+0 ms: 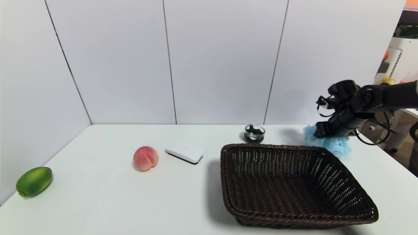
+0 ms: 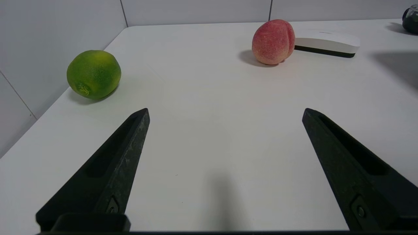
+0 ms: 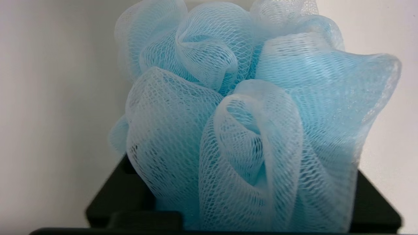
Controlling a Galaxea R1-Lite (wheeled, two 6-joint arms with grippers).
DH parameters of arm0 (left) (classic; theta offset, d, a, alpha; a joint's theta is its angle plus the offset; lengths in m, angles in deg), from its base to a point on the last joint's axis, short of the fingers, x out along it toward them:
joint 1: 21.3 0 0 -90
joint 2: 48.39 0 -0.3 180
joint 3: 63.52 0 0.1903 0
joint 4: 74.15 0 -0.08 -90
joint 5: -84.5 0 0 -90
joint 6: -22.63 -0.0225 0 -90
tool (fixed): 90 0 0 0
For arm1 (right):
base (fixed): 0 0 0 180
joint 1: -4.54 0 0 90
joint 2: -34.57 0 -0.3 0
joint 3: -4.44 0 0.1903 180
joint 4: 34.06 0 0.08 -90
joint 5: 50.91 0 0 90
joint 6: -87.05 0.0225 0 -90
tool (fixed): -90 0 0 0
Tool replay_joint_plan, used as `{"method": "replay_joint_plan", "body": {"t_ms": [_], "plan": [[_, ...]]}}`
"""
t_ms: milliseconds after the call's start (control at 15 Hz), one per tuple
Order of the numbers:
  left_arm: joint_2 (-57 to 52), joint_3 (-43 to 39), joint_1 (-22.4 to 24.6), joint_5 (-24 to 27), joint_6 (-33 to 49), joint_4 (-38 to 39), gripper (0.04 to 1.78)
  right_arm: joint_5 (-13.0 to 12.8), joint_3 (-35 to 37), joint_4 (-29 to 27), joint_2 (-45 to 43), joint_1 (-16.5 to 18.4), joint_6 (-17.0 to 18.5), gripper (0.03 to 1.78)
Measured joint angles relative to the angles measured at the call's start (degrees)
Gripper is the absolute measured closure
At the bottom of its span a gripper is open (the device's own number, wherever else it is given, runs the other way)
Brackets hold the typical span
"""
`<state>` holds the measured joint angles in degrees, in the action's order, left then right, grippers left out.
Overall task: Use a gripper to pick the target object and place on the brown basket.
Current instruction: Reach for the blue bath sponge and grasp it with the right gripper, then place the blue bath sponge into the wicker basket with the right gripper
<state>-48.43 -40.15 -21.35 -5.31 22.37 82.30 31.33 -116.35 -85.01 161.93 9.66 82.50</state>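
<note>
The light-blue mesh bath puff [image 1: 338, 145] sits on the table at the far right, just behind the back right corner of the brown basket [image 1: 359, 199]. My right gripper [image 1: 321, 133] comes down on it from above and grips it. In the right wrist view the puff [image 3: 248, 107] fills the space between the jaws of the right gripper [image 3: 225, 147] and hides the tips. The basket holds nothing. My left gripper [image 2: 225, 111] is out of the head view; it hovers open over bare table at the left.
A green fruit [image 1: 34, 181] lies at the left edge, and a pink peach [image 1: 145, 158] and a white flat box [image 1: 184, 151] in the middle. A small dark glass jar [image 1: 254, 133] stands behind the basket. The fruit [image 2: 93, 74] and peach [image 2: 273, 42] lie ahead of the left gripper.
</note>
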Motion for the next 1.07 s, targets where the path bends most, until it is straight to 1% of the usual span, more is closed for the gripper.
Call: {"method": "replay_joint_plan", "body": {"t_ms": [200, 267, 333, 667, 867, 1067], "plan": [[0.0, 0.0, 0.0, 0.0, 0.0, 0.0, 0.13, -0.04, 0.63, 0.06, -0.63, 0.22, 0.0, 1.04], [0.0, 0.0, 0.02, 0.02, 0.02, 0.0, 0.13, -0.04, 0.63, 0.13, -0.99, 0.28, -0.07, 1.26], [0.0, 0.0, 0.02, 0.0, 0.02, 0.02, 0.13, -0.09, 0.63, 0.2, -1.45, 0.33, -0.11, 1.42], [-0.02, 0.0, 0.02, -0.02, 0.0, 0.0, 0.13, 0.0, 0.4, 0.37, -6.64, 0.26, -0.35, 1.45], [0.0, 0.0, 0.0, -0.02, 0.0, 0.0, 0.13, 0.16, 0.4, 0.55, -12.59, -0.22, -0.72, 1.46], [-0.02, 0.0, 0.02, 0.0, 0.02, 0.02, 0.13, 0.5, 0.63, 0.39, -20.0, -1.74, -0.93, 1.46]]}}
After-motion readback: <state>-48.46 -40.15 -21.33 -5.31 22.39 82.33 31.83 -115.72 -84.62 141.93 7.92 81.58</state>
